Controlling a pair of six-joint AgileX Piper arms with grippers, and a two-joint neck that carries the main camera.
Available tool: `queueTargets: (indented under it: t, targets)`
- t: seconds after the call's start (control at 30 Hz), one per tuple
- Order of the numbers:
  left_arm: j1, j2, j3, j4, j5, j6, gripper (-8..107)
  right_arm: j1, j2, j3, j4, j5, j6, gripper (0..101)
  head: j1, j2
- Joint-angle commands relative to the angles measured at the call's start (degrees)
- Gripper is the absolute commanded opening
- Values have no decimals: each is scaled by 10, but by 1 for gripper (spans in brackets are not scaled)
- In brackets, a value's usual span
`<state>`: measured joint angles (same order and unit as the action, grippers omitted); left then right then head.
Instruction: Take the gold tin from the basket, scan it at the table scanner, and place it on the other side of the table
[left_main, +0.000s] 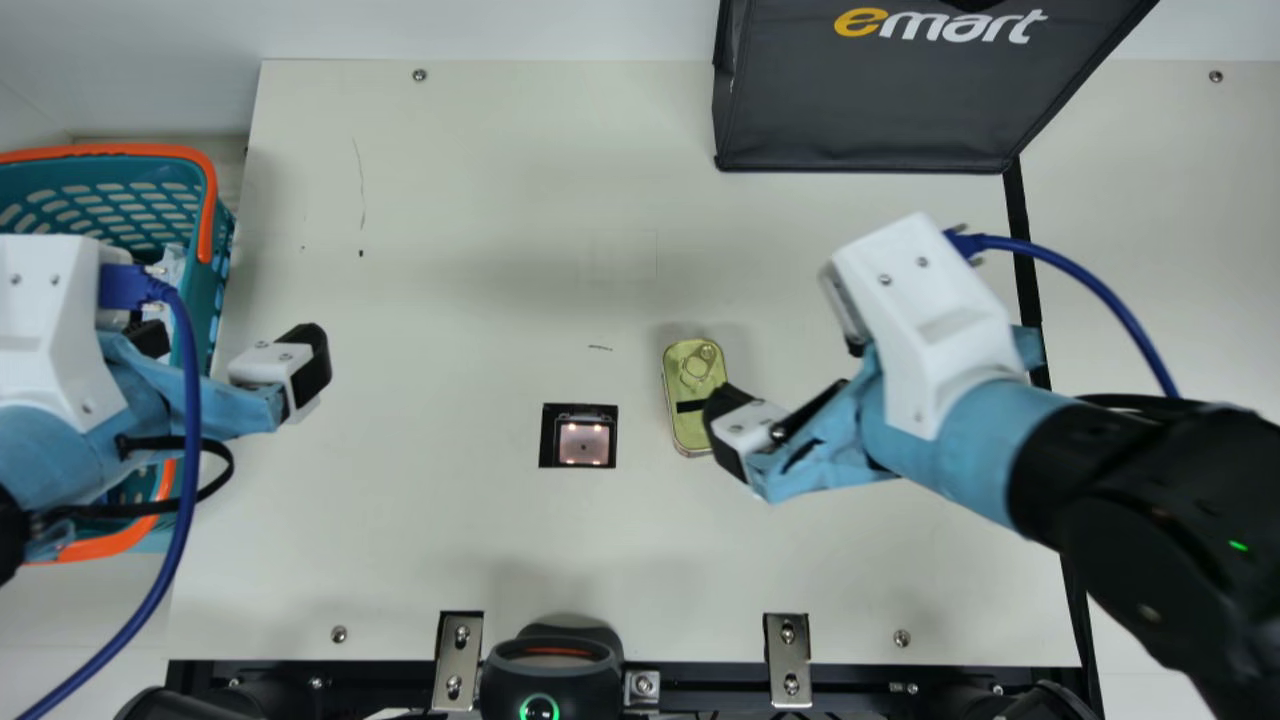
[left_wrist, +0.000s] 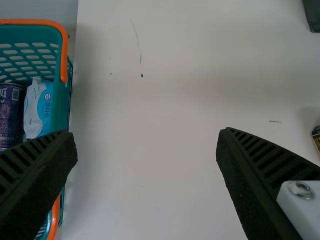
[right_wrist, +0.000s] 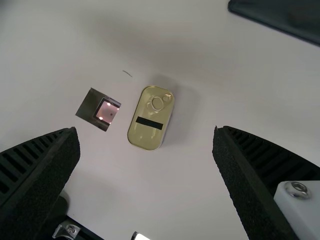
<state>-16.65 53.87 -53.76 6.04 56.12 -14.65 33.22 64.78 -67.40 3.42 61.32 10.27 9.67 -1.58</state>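
The gold tin (left_main: 690, 375) lies flat on the table just right of the scanner (left_main: 583, 440), pull ring up. My right gripper (left_main: 775, 385) is at the tin's right, one fingertip overlapping its edge in the main view. In the right wrist view the tin (right_wrist: 151, 112) lies beyond the spread fingers of my right gripper (right_wrist: 146, 145), near the scanner (right_wrist: 100, 110). My left gripper (left_main: 235, 350) is open over the table just right of the basket (left_main: 225, 260); in the left wrist view nothing is between the fingers of my left gripper (left_wrist: 147, 145).
The basket (left_wrist: 62, 95) at the left holds a dark can (left_wrist: 10, 115) and a blue-white packet (left_wrist: 39, 107). A black bag (left_main: 880, 100) stands at the back right. A black device (left_main: 550, 670) sits at the front edge; a blue cable (left_main: 190, 420) hangs from the left arm.
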Motion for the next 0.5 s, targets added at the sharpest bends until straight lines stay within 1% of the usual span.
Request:
queueTargets:
  t: [0.0, 0.23, 0.47]
  targets:
    - [0, 0, 0, 0, 0, 0, 90, 26, 26, 0, -12, -10, 37, 95, -17, 0]
    - [0, 0, 0, 0, 0, 0, 90, 75, 93, 5, -46, -38, 112, 95, -17, 0]
    - [0, 0, 0, 0, 0, 0, 90, 106, 154, 6, -84, -54, 185, 95, -17, 0]
